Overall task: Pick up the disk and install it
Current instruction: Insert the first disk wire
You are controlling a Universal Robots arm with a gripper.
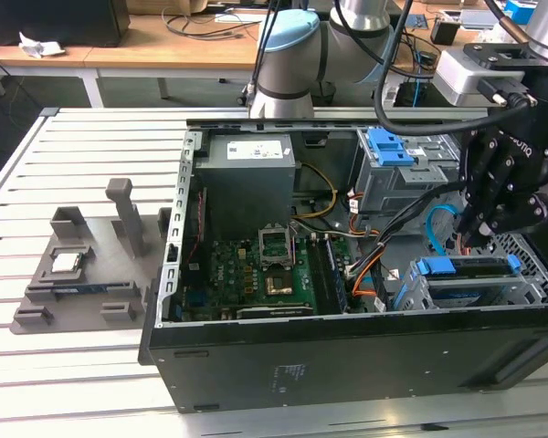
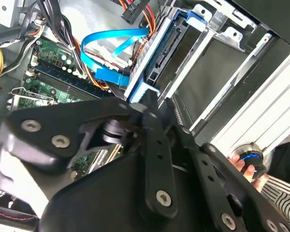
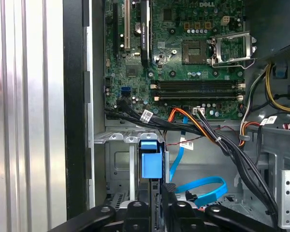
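Disk (image 1: 470,274) sits slotted in the drive cage (image 1: 535,288) just below the slightly open end effector (image 1: 472,241).

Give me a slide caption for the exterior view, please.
Pincer at the blue-railed disk in the drive cage of the open computer case.

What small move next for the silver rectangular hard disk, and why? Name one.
Probably a short, straight push deeper into the grey metal drive cage. The disk, blue plastic rails along its edges, already sits in the cage's slot, with the black gripper right at its blue end. The flat blue cable lies beside the slot, not across it.
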